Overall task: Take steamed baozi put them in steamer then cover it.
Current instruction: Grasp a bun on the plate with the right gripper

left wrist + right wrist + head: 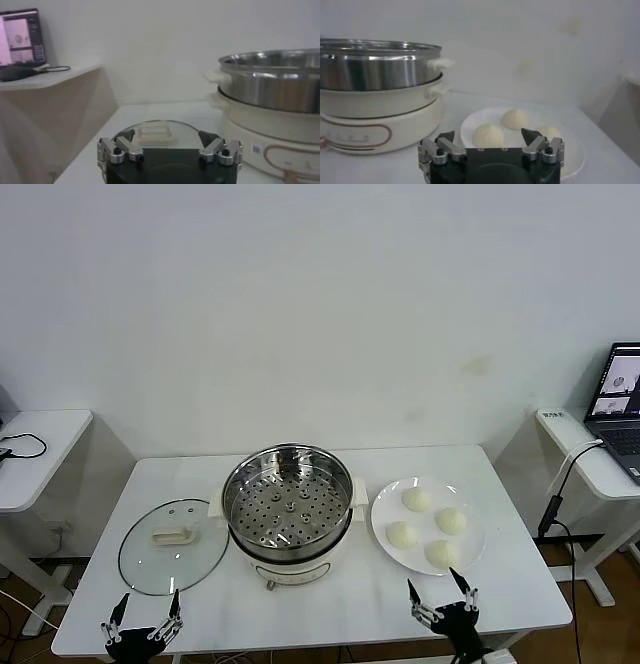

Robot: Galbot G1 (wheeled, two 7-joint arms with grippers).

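Note:
Four off-white baozi (428,526) lie on a white plate (384,506) right of the steamer (287,512), an open steel pot with an empty perforated tray. The glass cover (172,546) with its cream handle lies flat on the table left of the steamer. My left gripper (146,617) is open and empty at the table's front edge, just in front of the cover (155,131). My right gripper (440,594) is open and empty at the front edge, just in front of the plate; three baozi (489,135) show beyond it in the right wrist view.
The white table (330,594) has a small side table (30,454) with a cable on the left. Another side table with a laptop (620,409) stands on the right. A white wall stands behind.

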